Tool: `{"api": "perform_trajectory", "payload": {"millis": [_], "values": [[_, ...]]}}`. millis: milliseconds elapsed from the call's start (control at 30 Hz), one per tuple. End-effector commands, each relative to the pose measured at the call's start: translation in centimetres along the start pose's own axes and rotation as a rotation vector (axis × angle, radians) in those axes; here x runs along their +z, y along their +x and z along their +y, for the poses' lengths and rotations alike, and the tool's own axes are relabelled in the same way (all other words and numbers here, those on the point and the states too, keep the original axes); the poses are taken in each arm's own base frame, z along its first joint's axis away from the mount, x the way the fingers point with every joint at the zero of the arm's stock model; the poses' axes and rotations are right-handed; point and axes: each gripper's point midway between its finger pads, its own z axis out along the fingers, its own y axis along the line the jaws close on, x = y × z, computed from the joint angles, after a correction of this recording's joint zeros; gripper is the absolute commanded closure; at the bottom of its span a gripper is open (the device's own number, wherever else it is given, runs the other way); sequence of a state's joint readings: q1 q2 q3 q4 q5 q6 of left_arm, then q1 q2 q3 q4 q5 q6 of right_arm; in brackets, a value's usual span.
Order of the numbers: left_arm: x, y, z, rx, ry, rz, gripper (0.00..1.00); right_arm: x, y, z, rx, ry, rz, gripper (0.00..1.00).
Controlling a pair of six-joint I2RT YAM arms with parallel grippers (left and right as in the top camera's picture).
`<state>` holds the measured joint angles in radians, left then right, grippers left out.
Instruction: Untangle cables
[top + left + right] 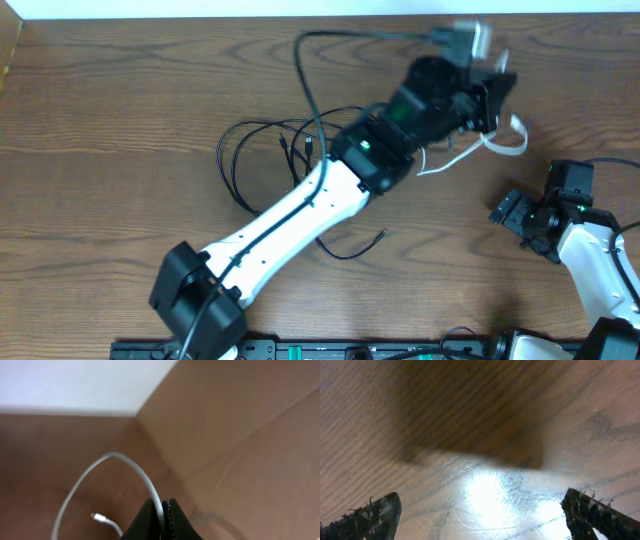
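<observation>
- One white cable (116, 454) is clamped by the left gripper (164, 512).
- The right gripper (480, 515) is spread wide over the table (470, 420).
- Black cables (221, 155) are looped mid-table.

Two robot arms here, the left arm (300, 210) and the right arm (590, 260), one pincer apiece: left pincer (493, 98), right pincer (508, 211). One white cable (505, 145) at the left pincer. Black cables (232, 165) tangled behind it; number unclear.
</observation>
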<state>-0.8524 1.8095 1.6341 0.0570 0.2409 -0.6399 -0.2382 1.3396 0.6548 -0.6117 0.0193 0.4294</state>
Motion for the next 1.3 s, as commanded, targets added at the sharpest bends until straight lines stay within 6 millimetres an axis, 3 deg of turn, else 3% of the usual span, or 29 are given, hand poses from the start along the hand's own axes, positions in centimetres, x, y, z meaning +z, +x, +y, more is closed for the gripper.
{"api": "perform_trajectory", "payload": {"millis": [0, 233, 500, 633, 667, 833, 900, 1067, 1267], "values": [[1.0, 3.4, 1.9, -0.029, -0.064, 0.108, 0.92, -0.2, -0.2, -0.1, 0.016, 0.001, -0.016, 0.01], [1.0, 10.3, 6.9, -0.078, -0.246, 0.337, 0.93, -0.2, -0.3, 0.1, 0.015, -0.010, -0.016, 0.01], [-0.4, 14.5, 10.3, -0.077, -0.371, 0.497, 0.92, -0.3, -0.3, 0.6, 0.015, -0.036, -0.015, 0.01], [-1.1, 15.3, 10.8, -0.048, -0.390, 0.540, 0.92, -0.3, -0.3, 0.6, 0.014, -0.038, -0.014, 0.01], [-1.1, 15.4, 10.9, -0.042, -0.392, 0.546, 0.86, -0.3, -0.3, 0.6, 0.014, -0.038, -0.014, 0.01], [-1.7, 15.9, 11.4, -0.016, -0.412, 0.577, 0.38, -0.3, -0.3, 0.6, 0.014, -0.038, -0.014, 0.01], [-1.9, 16.0, 11.5, -0.017, -0.418, 0.584, 0.25, -0.3, -0.3, 0.6, 0.014, -0.038, -0.014, 0.01], [-2.0, 15.4, 11.7, -0.003, -0.430, 0.566, 0.13, -0.3, -0.3, 0.6, 0.013, -0.039, -0.013, 0.01], [-3.4, 12.2, 11.9, 0.032, -0.468, 0.491, 0.13, -0.3, -0.1, 0.9, 0.005, -0.055, -0.006, 0.01]]}}
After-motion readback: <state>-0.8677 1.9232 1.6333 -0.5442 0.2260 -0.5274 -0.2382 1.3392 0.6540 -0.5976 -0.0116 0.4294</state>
